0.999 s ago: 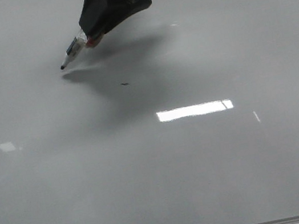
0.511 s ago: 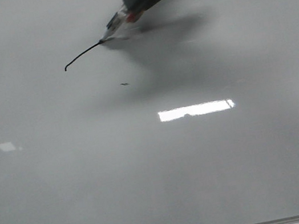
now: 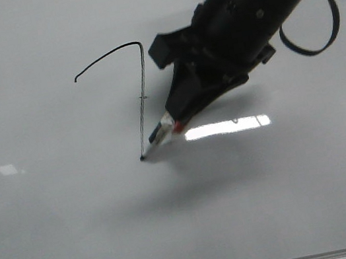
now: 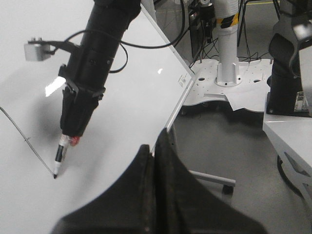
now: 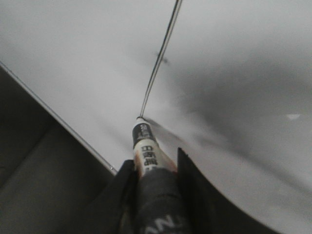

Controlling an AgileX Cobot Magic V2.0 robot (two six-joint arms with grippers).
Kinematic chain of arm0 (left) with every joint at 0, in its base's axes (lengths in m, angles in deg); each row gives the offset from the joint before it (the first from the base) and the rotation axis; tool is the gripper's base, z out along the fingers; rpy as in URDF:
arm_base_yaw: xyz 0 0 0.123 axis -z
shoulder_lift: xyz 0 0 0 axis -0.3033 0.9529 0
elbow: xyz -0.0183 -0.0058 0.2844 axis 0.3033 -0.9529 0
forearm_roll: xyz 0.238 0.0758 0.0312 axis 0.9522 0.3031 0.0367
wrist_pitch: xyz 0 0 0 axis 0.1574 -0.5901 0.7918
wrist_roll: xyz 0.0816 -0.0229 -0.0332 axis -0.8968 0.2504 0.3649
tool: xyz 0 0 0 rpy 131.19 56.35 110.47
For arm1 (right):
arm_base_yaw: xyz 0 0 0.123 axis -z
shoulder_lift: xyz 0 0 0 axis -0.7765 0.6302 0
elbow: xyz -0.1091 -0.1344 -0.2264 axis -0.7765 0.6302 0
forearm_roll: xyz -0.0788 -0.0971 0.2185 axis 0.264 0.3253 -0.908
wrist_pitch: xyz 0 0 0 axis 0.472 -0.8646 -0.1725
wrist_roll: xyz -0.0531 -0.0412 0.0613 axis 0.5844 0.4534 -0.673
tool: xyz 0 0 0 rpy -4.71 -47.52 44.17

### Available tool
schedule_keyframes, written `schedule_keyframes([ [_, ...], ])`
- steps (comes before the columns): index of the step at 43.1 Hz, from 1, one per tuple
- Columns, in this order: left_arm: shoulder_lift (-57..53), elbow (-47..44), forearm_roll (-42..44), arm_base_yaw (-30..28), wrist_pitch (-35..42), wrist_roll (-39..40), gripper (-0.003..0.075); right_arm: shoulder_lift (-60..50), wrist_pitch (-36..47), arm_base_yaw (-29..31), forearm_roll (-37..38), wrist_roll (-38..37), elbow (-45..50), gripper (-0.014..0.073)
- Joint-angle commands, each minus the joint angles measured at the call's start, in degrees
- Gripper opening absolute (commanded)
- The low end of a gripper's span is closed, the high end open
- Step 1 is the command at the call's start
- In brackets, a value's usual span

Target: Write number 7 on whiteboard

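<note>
Right black gripper (image 3: 178, 118): clamped on black-tipped marker pen (image 3: 159, 134) | tip: touching glossy pale whiteboard (image 3: 75, 220) at foot of thin black number 7 (image 3: 143, 98) | left black gripper (image 4: 155, 161): fingers pressed together, holding nothing

A hand-drawn black number 7 (image 3: 134, 89) stands on the glossy pale whiteboard (image 3: 75, 220). Print on the white-barrelled marker (image 5: 147, 156) is illegible.

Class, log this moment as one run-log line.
right hand: shut on marker | tip: at base of number 7 | whiteboard: both strokes drawn

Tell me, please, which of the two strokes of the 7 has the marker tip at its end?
The long slanted downstroke: the marker, held by the right gripper, ends it at its lower end. The arched top stroke stands free.
</note>
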Motion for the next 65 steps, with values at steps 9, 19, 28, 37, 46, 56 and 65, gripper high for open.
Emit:
schedule_keyframes([
  [9,0.7,1.4,-1.0,0.1,4.6,0.5,-0.0020,-12.5,-1.8,-8.4,1.5,15.2,-1.3,-0.0068],
  [19,11.4,2.7,0.7,0.1,2.9,0.5,0.0100,-19.6,-12.9,-16.2,2.5,29.4,-1.3,-0.0068],
  [28,23.8,7.5,3.5,0.1,3.0,0.5,0.0440,-22.5,-15.4,-20.1,2.5,29.3,-1.3,-0.0068],
  [37,31.5,9.9,5.8,0.1,3.8,0.5,0.0440,-23.7,-17.6,-21.7,1.8,29.3,-1.3,-0.0068],
  [46,34.2,9.9,5.8,0.1,5.6,0.5,0.0330,-23.8,-19.1,-21.7,0.6,29.3,-1.3,-0.0068],
  [56,34.2,9.9,5.6,0.1,6.6,0.5,0.0057,-23.8,-19.2,-21.7,0.6,29.3,-1.3,-0.0068],
  [65,34.2,9.9,5.4,0.1,6.6,0.5,-0.0020,-23.8,-18.8,-21.7,0.6,28.6,-1.3,0.0013],
])
